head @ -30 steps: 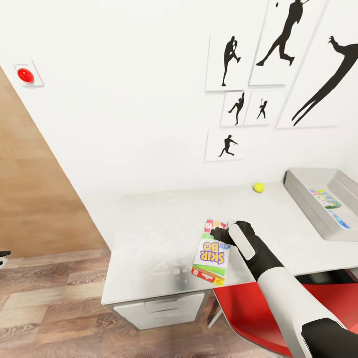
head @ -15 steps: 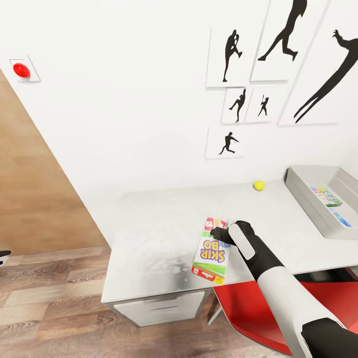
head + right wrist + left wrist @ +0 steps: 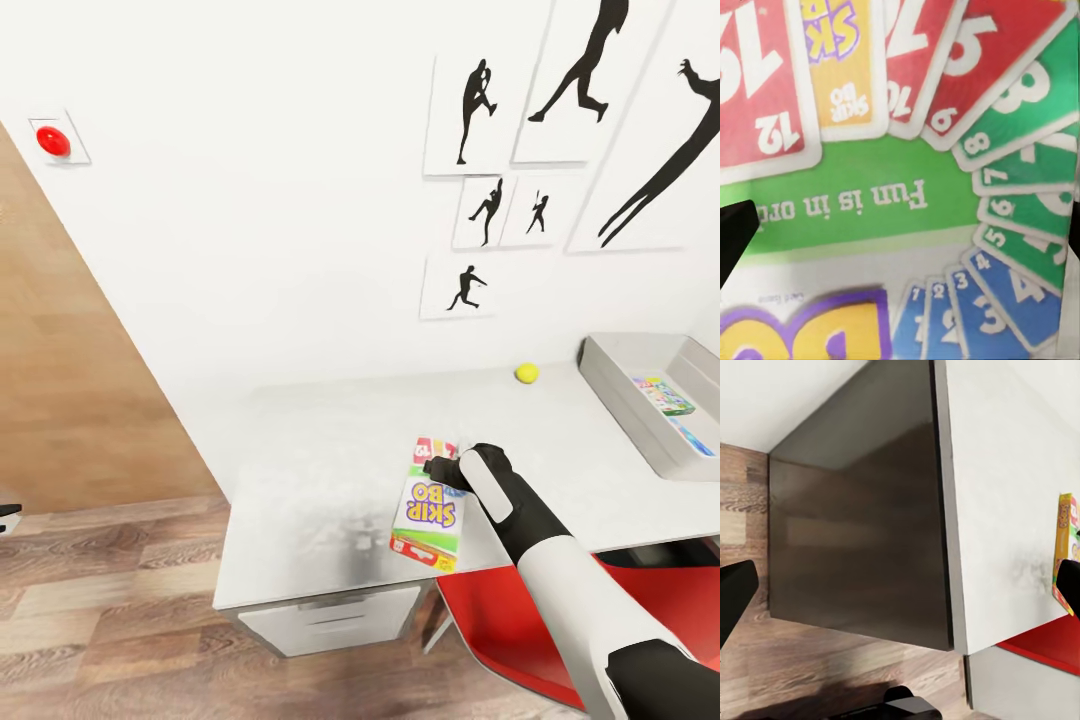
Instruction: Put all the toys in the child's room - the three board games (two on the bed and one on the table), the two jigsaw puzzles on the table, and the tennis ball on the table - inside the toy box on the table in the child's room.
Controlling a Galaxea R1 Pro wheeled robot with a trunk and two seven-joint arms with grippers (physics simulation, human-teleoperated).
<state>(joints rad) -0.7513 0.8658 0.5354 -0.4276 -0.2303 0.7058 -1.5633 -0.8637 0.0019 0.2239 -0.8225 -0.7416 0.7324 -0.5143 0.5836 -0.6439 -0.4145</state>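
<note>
Our right gripper [image 3: 437,467] sits at the Skip-Bo board game [image 3: 428,504], which lies flat on the pale counter [image 3: 310,470] near its front edge, just above the red chair [image 3: 500,620]. In the right wrist view the box cover [image 3: 900,187] is very close, with the dark fingertips [image 3: 733,236] at either side of it, so the jaws look spread over the box, but we cannot tell whether they are actually pressing on it yet. Our left gripper [image 3: 900,585] hangs idle and spread beside the counter, facing its dark side panel [image 3: 855,517]. To do this well, we judge that we should pinch the thin box firmly at its far edge, lift it clear of the counter, and carry it right to the grey toy box [image 3: 650,400], where another colourful game already lies. The tennis ball [image 3: 527,373] rests near the wall, well apart from us, so we should pass in front of it.
</note>
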